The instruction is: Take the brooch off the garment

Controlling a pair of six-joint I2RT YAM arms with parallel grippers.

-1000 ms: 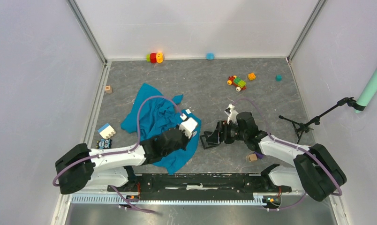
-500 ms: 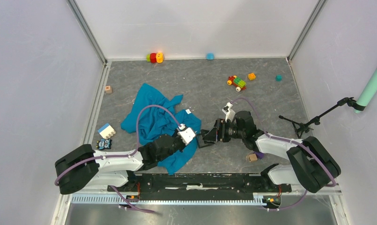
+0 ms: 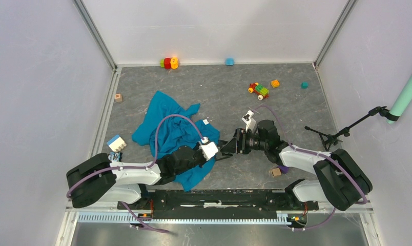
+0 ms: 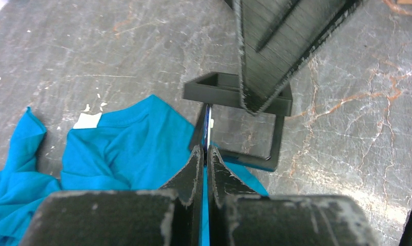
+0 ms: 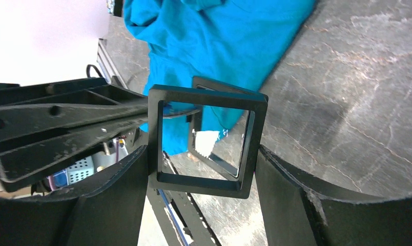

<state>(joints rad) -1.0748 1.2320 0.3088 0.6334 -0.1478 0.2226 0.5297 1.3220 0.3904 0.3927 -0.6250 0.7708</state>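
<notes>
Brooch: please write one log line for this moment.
brooch: off cloth | left end effector: shut on brooch | right end effector: holds frame

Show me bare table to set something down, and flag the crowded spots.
Bare: the stretch between the blue cloth and the toy car; also between that car and the tripod stand. Crowded: the cloth's right edge, where the left gripper, pinching the brooch, meets the black frame held by the right gripper.

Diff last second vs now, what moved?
The left gripper turned in place at the crumpled blue cloth's edge beside the right gripper, fingers shut on a thin dark disc, apparently the brooch. The right gripper, clamping a black square frame, slid left to meet it. Cloth stayed put; neither grip changed.
</notes>
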